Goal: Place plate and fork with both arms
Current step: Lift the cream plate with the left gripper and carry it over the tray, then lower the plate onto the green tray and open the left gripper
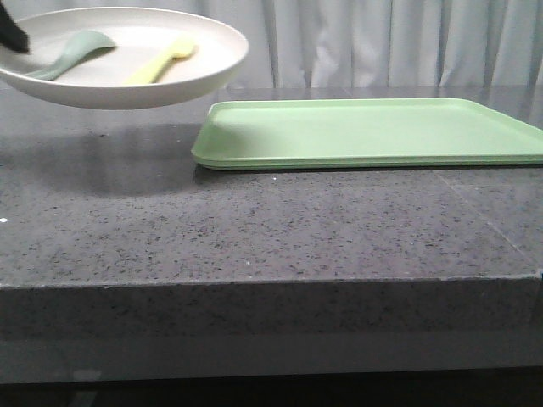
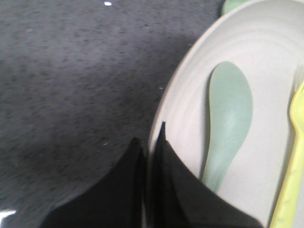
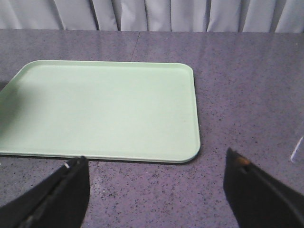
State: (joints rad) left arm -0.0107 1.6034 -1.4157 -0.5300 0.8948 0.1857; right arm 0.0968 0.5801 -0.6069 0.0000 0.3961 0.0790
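Right claw (image 3: 154, 190): spread, empty, hanging near the flat light-green rectangular tray (image 1: 373, 131).
Left claw (image 2: 151, 152): pinching rim of round cream matte plate (image 1: 127, 55), airborne (left of tray).
Pale-yellow plastic fork (image 1: 163, 61): inside plate; keep level, lower slowly.

A flat rectangular light-green plastic tray (image 1: 373, 131) with rounded corners is lying on the dark speckled grey stone worktop (image 1: 254, 229), towards its far side. A grey-green plastic spoon (image 1: 72, 52) is resting bowl up, well apart from the tray. Pale pleated curtains (image 1: 382, 42) are hanging behind the worktop.
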